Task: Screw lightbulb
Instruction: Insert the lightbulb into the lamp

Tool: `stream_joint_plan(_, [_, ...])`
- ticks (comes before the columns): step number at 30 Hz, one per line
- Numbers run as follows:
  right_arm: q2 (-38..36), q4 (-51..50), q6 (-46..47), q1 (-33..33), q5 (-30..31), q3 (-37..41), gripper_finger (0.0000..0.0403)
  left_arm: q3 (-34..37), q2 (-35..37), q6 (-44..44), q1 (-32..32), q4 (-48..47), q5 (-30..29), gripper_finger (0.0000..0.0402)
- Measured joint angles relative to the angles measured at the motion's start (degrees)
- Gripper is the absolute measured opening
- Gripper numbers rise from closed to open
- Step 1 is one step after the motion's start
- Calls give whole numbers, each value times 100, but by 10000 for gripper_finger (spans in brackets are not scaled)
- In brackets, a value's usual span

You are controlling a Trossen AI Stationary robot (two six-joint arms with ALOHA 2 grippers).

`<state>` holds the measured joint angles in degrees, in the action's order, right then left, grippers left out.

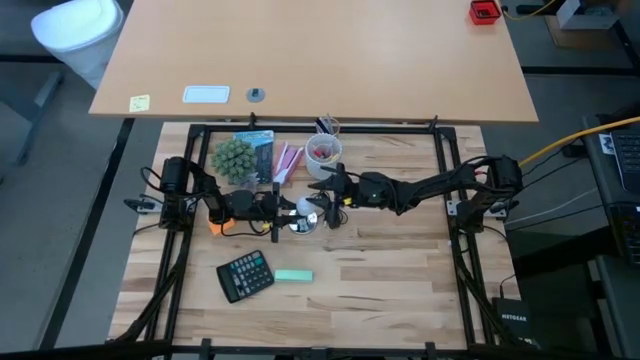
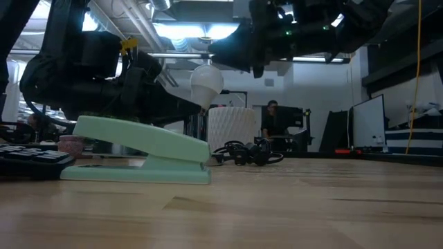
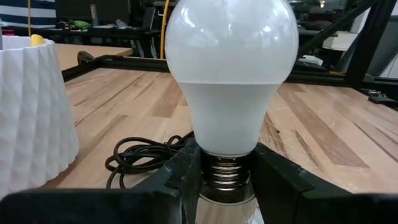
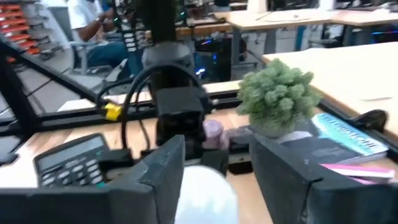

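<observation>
The left gripper (image 3: 227, 177) is clamped on the metal screw base of the bulb (image 3: 229, 74), its two dark fingers (image 3: 180, 174) pressing that threaded neck from either side while the white globe stands upright above them. The bulb sits near the middle of the table (image 1: 380, 280), over a shiny disc base (image 1: 300, 224) with a coiled black cord (image 3: 146, 152) lying just behind it. From the other side the right gripper (image 4: 214, 168) hangs over the bulb's top, its fingers (image 4: 165, 165) apart and flanking the pale dome (image 4: 202, 193) without visibly pinching it; whether they touch the glass cannot be told. In the low view the bulb (image 2: 206, 81) shows raised off the table between the two dark arms. Nearer the table's front edge lie a calculator (image 1: 246, 275) and a mint stapler (image 1: 293, 276), both well apart from the bulb. Beyond the bulb stand a ribbed white cup (image 1: 322, 152), a small green plant (image 1: 233, 158) and a book (image 1: 260, 152). Farther off, beyond the table, a person (image 4: 93, 31) sits at a desk.
</observation>
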<state>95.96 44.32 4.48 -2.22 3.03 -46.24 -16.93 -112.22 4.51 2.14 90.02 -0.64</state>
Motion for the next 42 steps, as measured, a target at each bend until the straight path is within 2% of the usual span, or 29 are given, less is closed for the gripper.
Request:
stream_joint_plan(7, [0, -212, -7, 0, -402, 0, 89, 0, 0, 0, -1, -2, 0, 115])
stream_joint_plan(11, [0, -258, -29, 0, -459, 0, 26, 0, 0, 0, 1, -2, 0, 115])
stream_joint_plan(13, [0, -297, -31, 0, -461, 0, 8, 0, 0, 0, -1, -2, 2, 115])
stream_joint_plan(21, [0, -532, -29, 0, -459, 0, 37, 0, 0, 0, -1, -2, 2, 115])
stream_joint_plan(30, [15, -537, -29, 0, -460, 0, 39, 2, 0, -2, 1, -4, 2, 115])
stream_joint_plan(42, [380, -29, -29, 2, -461, -68, 40, 7, 0, -107, 3, -7, 2, 115])
